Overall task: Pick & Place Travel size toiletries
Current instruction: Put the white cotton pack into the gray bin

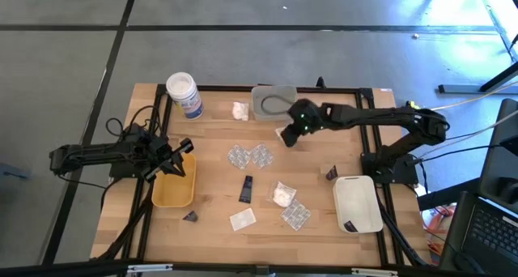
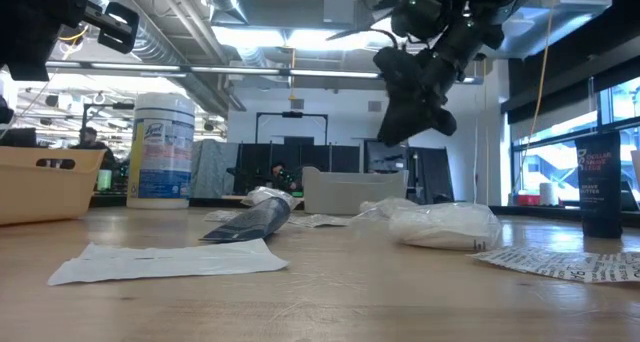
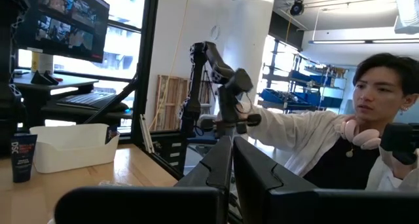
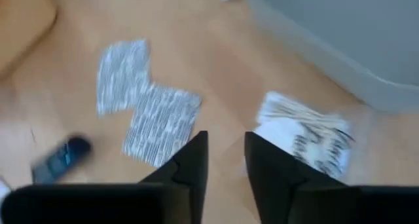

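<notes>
**While the right arm hangs over a packet, a miss is the main worry**

Because the table [image 1: 218, 228] is strewn with small goods from edge to edge, the widest risk is plain scatter: any careless sweep sends light things sliding. The right gripper [image 4: 226, 139] hovers above the wood near the clear tray [image 1: 273, 101], its fingers parted a little and nothing between them. The left gripper [image 1: 182, 151] waits clenched and empty over the yellow tray [image 1: 172, 192].

The clear tray's wall stands just beside the printed white packet [image 4: 304, 135], so a descent that drifts that way could knock a finger on the rim. The packet lies off to one side of the fingers rather than between them. Coming straight down from here would likely pin its edge or shove it against the tray. The gap also looks narrow for a lumpy packet; unless it widens, the tips may land on top.

The paired blister packs [image 4: 147, 112] lie near on the other side, and a correction could drag them along. Smallest of all, the dark tube [image 1: 246, 189] and a dark wedge [image 1: 331, 173] sit well apart and seem safe for now.
</notes>
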Action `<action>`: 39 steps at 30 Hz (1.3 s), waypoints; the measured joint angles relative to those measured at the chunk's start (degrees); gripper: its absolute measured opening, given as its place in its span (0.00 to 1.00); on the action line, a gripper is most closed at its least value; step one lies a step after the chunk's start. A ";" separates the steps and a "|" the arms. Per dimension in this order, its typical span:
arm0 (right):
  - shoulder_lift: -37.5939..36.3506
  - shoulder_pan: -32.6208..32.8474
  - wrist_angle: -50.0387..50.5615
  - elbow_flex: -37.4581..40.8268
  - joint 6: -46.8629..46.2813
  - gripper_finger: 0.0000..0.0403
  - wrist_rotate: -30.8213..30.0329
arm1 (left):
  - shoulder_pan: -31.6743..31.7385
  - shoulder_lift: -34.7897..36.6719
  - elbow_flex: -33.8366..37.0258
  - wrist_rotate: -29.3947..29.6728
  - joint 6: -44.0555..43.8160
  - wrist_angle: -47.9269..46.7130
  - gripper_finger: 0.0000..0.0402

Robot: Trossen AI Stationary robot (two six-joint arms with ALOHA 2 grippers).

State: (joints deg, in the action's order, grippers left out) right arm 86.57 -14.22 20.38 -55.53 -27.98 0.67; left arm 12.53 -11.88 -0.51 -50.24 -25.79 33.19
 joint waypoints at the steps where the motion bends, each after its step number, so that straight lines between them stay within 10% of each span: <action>1: 0.70 1.11 -0.69 0.00 2.45 0.29 -0.89 | 0.00 0.00 0.00 0.00 -0.01 -0.02 0.03; 18: 8.09 17.42 3.89 0.00 20.32 0.57 -27.81 | 0.00 0.00 0.02 0.01 -0.01 0.00 0.03; 39: 19.88 17.40 1.20 0.02 24.41 0.58 -39.61 | 0.00 0.00 0.02 0.00 -0.01 0.00 0.03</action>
State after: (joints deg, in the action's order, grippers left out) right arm 106.45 3.18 21.58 -55.51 -3.57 -38.94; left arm 12.53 -11.88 -0.49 -50.24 -25.80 33.19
